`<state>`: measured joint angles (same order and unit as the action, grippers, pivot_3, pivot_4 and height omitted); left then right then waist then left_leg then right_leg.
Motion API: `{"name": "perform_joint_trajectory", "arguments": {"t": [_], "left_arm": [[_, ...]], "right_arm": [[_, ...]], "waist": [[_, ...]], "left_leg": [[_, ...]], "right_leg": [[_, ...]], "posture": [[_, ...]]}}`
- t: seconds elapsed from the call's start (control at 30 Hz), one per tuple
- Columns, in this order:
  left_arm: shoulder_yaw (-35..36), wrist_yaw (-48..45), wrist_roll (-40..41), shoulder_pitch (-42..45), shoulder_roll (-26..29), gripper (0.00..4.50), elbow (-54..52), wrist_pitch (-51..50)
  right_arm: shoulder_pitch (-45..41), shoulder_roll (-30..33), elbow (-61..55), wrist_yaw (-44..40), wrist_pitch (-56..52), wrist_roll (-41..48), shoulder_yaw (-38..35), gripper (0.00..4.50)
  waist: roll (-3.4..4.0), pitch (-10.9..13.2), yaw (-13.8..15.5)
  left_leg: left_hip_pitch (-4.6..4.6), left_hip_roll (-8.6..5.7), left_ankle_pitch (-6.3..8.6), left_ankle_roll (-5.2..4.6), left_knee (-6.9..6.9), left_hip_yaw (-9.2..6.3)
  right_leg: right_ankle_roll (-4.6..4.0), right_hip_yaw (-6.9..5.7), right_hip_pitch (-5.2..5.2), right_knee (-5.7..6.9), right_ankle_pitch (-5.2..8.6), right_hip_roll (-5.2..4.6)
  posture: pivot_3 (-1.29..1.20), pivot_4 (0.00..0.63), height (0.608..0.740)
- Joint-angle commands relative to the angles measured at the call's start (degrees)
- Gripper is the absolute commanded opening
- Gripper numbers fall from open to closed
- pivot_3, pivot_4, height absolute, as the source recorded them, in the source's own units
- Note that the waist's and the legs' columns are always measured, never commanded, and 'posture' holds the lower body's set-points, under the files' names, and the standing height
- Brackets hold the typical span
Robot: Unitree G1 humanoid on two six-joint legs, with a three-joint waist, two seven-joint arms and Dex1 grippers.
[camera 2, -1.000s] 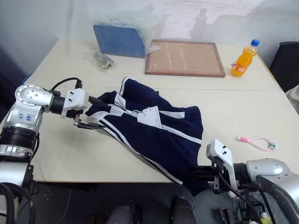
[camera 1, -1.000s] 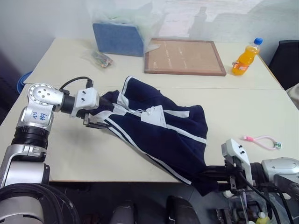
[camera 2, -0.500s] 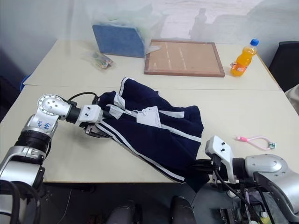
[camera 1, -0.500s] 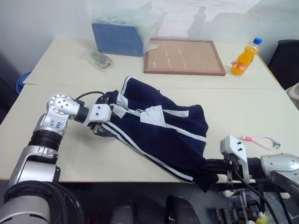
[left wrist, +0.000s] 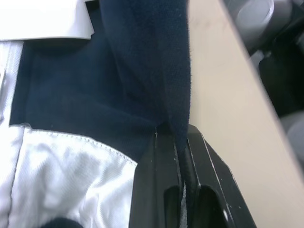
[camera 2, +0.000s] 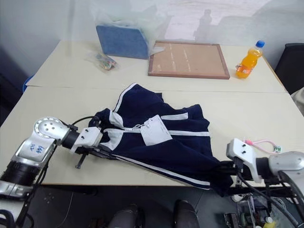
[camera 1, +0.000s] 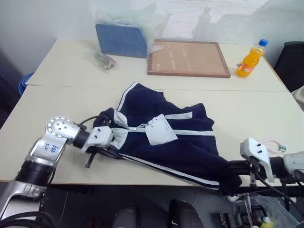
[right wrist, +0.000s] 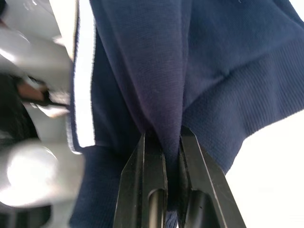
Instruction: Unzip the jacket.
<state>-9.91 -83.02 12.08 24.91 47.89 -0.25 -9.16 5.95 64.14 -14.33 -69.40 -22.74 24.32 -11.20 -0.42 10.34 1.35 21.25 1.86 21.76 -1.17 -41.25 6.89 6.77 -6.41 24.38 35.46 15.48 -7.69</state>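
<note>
Your left gripper (left wrist: 182, 142) has pulled back toward the front edge of the table and clamped onto a fold of the soft navy-blue track jacket with white stripes (camera 1: 166, 137), now stretched across the table's (camera 1: 61, 99) centre. Your right gripper (right wrist: 164, 142) stays pinched on its lower-right hem.

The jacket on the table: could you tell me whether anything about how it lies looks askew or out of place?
Yes. The jacket lies crumpled and diagonal, with its lower end drooping over the front edge of the table. The left claw pinches fabric near the collar, the right claw grips the hanging hem.
</note>
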Motion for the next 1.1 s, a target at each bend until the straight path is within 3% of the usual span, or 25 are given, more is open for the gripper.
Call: {"name": "perform_joint_trajectory", "arguments": {"t": [0.03,0.27,0.4,0.47,0.7,0.87,0.97,1.1], "left_arm": [[1.39,2.37,1.01,-2.85,1.15,0.01,-5.51,-2.94],[1.36,5.50,-0.86,-5.67,2.35,0.01,-6.36,-1.63],[1.91,6.74,-0.08,-5.88,2.38,0.01,-5.75,-1.92],[2.32,7.20,0.66,-5.68,2.31,0.00,-5.57,-2.63],[7.90,6.35,8.27,-6.34,4.58,1.90,-9.01,-10.62],[13.39,4.03,19.84,1.16,6.72,3.32,-8.28,-23.82],[11.81,3.83,21.13,9.70,4.59,4.18,-4.16,-26.50],[3.36,3.13,11.99,17.45,-1.11,4.18,4.18,-17.36]], "right_arm": [[-0.95,2.05,4.12,-2.33,3.81,-2.98,-0.49,0.00],[-0.12,1.64,2.07,-5.76,3.03,-1.36,-0.97,0.00],[1.00,0.11,-0.61,-3.39,0.49,-0.97,-1.22,0.00],[1.24,0.18,-1.10,-2.59,-0.71,-0.90,-1.54,0.62],[6.05,2.06,-7.32,-5.39,-6.24,4.07,-10.30,2.90],[-4.09,1.94,-8.76,-1.96,-15.92,13.54,-14.23,4.49],[-16.52,-1.03,-6.70,3.56,-22.85,18.99,-9.91,4.50],[-34.32,-12.56,-1.88,15.91,-35.31,20.56,2.34,4.50]], "waist": [[0.00,0.00,-0.03],[0.01,0.00,0.06],[0.01,-0.01,0.00],[0.01,0.00,0.00],[0.01,0.00,0.03],[0.01,0.00,-0.11],[0.02,-0.01,-0.02],[-0.04,-0.07,-0.17]], "left_leg": [[-0.01,0.01,0.00,0.00,0.00,0.00],[-0.03,0.01,0.00,0.00,0.00,0.00],[-0.04,0.02,0.00,0.01,0.01,-0.02],[-0.04,0.02,0.00,0.01,0.00,-0.02],[-0.03,0.02,0.00,0.00,0.01,-0.08],[-0.08,0.08,0.00,0.01,0.00,-0.29],[-0.12,0.06,-0.01,0.02,-0.04,-0.33],[-0.07,0.00,-0.01,0.03,0.00,-0.11]], "right_leg": [[0.00,0.00,0.00,0.00,0.00,0.01],[0.00,0.02,0.00,0.01,0.00,0.00],[-0.01,0.03,0.01,0.01,0.00,0.00],[-0.01,0.04,0.00,0.02,0.00,0.00],[-0.01,0.05,0.01,0.02,0.00,0.00],[-0.01,0.14,0.03,0.07,0.00,0.02],[-0.03,0.15,0.02,0.13,0.00,0.02],[-0.03,0.11,0.03,0.06,0.00,0.04]], "posture": [[0.00,0.150,0.740],[0.00,0.150,0.740],[0.00,0.150,0.740],[0.00,0.150,0.740],[0.00,0.150,0.740],[0.00,0.150,0.740],[0.00,0.150,0.740],[0.00,0.150,0.740]]}}
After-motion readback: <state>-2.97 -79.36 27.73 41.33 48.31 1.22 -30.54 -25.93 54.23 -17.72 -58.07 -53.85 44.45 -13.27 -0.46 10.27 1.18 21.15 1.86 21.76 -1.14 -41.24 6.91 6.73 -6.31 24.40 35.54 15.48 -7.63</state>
